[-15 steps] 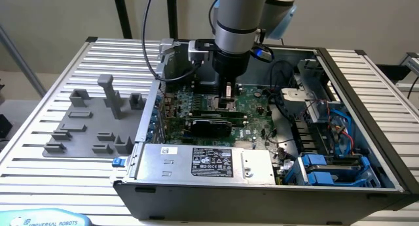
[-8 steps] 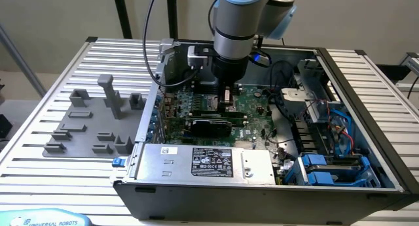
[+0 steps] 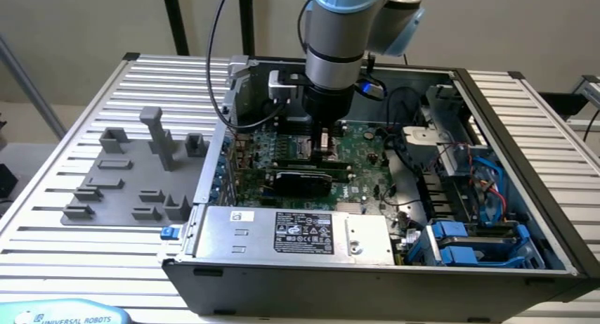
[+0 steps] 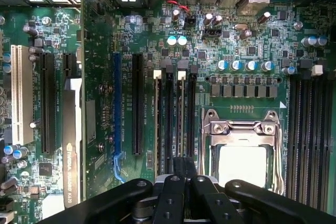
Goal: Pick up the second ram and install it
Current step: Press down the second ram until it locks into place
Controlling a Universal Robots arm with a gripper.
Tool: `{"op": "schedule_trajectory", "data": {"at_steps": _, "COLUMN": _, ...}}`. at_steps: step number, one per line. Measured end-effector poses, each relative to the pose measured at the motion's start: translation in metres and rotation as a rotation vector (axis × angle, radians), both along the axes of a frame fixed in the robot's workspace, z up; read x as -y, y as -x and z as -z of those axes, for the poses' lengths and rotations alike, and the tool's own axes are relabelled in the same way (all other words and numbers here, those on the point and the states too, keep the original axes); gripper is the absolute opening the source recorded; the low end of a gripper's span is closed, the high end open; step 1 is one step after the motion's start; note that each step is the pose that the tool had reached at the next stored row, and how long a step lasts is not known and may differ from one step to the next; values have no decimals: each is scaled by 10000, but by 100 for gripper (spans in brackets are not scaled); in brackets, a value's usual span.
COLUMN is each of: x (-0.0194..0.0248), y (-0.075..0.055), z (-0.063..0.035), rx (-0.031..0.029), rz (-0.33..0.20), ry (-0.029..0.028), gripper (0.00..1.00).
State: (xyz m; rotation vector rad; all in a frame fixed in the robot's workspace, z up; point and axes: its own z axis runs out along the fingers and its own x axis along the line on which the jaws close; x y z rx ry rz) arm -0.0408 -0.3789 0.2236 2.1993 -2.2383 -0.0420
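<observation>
My gripper (image 3: 322,154) is lowered into the open computer case (image 3: 525,218), over the green motherboard (image 3: 361,145). In the wrist view its fingers (image 4: 184,163) are shut together with nothing between them, directly above the memory slots beside the CPU socket (image 4: 241,148). Two thin strips stand edge-on in neighbouring white-latched slots. The strip running under my fingertips looks like the second ram (image 4: 182,114), seated in its slot. The other strip (image 4: 158,114) lies one slot pair over. Whether my fingertips touch the ram is hidden by the fingers themselves.
A black graphics card (image 4: 72,145) stands in an expansion slot to one side. Further memory slots (image 4: 310,129) lie beyond the socket. A power supply (image 3: 300,232) fills the case front, with drive bays and cables (image 3: 468,197) on the exterior view's right. A grey fixture (image 3: 140,176) sits outside.
</observation>
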Motion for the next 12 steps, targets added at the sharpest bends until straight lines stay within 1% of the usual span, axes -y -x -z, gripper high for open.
{"op": "schedule_trajectory", "data": {"at_steps": 1, "x": -1, "y": 0, "z": -16, "rx": 1, "rz": 0, "ry": -7, "gripper": 11}}
{"op": "schedule_trajectory", "data": {"at_steps": 2, "x": -7, "y": -2, "z": -45, "rx": 15, "rz": 3, "ry": -44, "gripper": 11}}
{"op": "schedule_trajectory", "data": {"at_steps": 4, "x": -6, "y": -2, "z": -139, "rx": 12, "rz": 2, "ry": -30, "gripper": 11}}
{"op": "schedule_trajectory", "data": {"at_steps": 5, "x": -6, "y": -3, "z": -169, "rx": 12, "rz": 0, "ry": -30, "gripper": 11}}
{"op": "schedule_trajectory", "data": {"at_steps": 12, "x": -6, "y": -3, "z": -176, "rx": 9, "rz": 0, "ry": -30, "gripper": 11}}
